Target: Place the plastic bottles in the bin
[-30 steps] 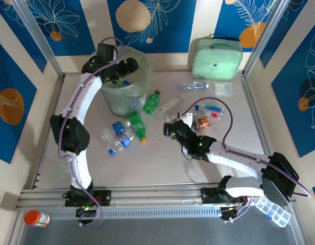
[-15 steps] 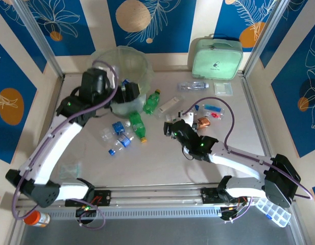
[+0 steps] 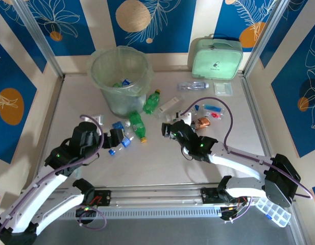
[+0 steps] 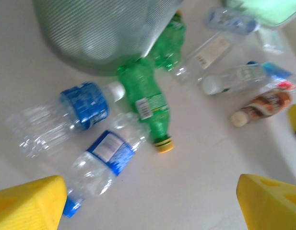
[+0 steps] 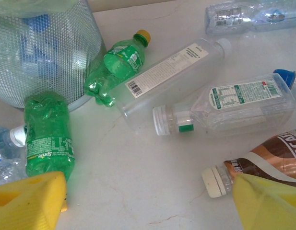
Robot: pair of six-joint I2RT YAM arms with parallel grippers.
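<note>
The left arm has swung back from the bin (image 3: 110, 99), and its left claw (image 3: 115, 138), spread wide, now hangs over clear blue-labelled bottles (image 4: 107, 151) on the table (image 3: 162, 163). The right claw (image 3: 168, 128), also spread, holds nothing. Its wrist view reads "Sprite" on a green bottle (image 5: 44, 139) beside the bin; the top view shows dropped bottles (image 3: 124, 82) inside it.

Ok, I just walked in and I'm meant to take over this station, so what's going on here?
Two robot arms are clearing plastic bottles off the table into the lined bin, where a few already lie. Neither arm holds anything at this moment. The left gripper hangs open over the clear blue-labelled bottles just in front of the bin. The right gripper is open near a green bottle. Several more bottles lie scattered on the table.
</note>
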